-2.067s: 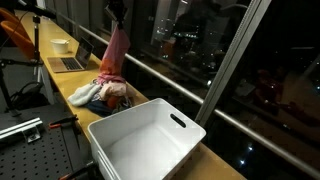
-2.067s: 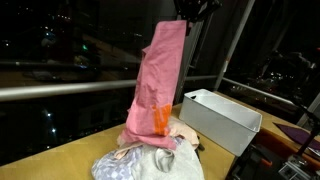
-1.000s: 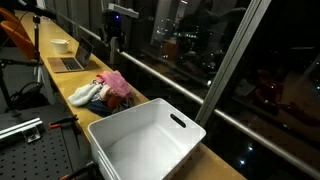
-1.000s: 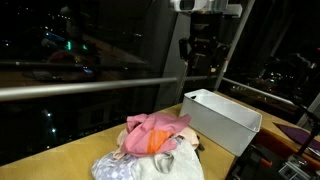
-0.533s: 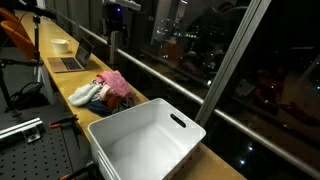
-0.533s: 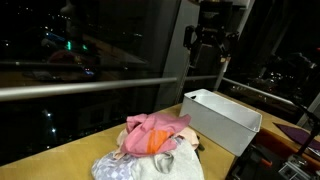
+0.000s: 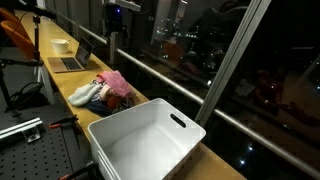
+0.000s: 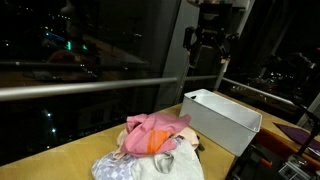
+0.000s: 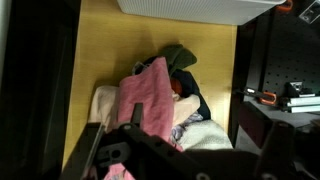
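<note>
I hold the gripper [image 8: 208,52] high above the pile of clothes [image 8: 150,145]. Its fingers stand apart and there is nothing between them. The pink cloth [image 8: 155,128] lies crumpled on top of the pile, on the wooden table [image 8: 55,160], just beside the white bin [image 8: 225,118] but not inside it. In the wrist view the pink cloth [image 9: 148,98] is almost under the camera, with a dark green garment [image 9: 180,56] touching its upper edge and white pieces beside it.

If I want a good grip on this cloth, I think I should go down straight, with the fingers kept wide, and aim at a raised fold near its middle, not at the flat edge. A pinch too deep can also catch the orange piece [image 8: 160,142] or the white cloth [image 8: 120,168] below. I should close only when the fold is really between the fingers, and lift slowly to see what comes with it.

Compared with two seconds ago, the change is big: then the pink cloth hung long from the closed fingers, now it is dropped back on the pile. Since one second ago the gripper has hardly moved, and the pile and the bin have not moved.
</note>
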Available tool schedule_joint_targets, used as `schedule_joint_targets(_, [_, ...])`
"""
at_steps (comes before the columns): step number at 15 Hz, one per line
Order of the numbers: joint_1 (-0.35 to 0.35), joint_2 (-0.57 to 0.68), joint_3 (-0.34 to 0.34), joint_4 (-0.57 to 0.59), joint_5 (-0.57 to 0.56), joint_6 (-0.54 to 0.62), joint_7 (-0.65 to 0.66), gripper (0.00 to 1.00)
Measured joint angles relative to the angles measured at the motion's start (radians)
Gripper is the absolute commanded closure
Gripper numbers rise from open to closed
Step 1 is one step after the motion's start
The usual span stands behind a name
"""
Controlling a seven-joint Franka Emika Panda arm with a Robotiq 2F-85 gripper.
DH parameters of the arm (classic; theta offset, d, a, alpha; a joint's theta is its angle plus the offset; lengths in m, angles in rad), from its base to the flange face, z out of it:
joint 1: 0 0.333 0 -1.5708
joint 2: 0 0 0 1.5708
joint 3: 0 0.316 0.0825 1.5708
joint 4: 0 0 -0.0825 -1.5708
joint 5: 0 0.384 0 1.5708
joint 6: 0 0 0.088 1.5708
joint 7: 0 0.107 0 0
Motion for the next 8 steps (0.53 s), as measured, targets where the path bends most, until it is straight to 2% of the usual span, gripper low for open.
schedule_joint_targets(4, [-0.01, 0.013, -0.011, -0.004, 0.0, 0.012, 0.002, 0.0])
schedule_joint_targets(8, [-0.039, 0.042, -0.014, -0.048, 0.045, 0.131, -0.005, 0.0])
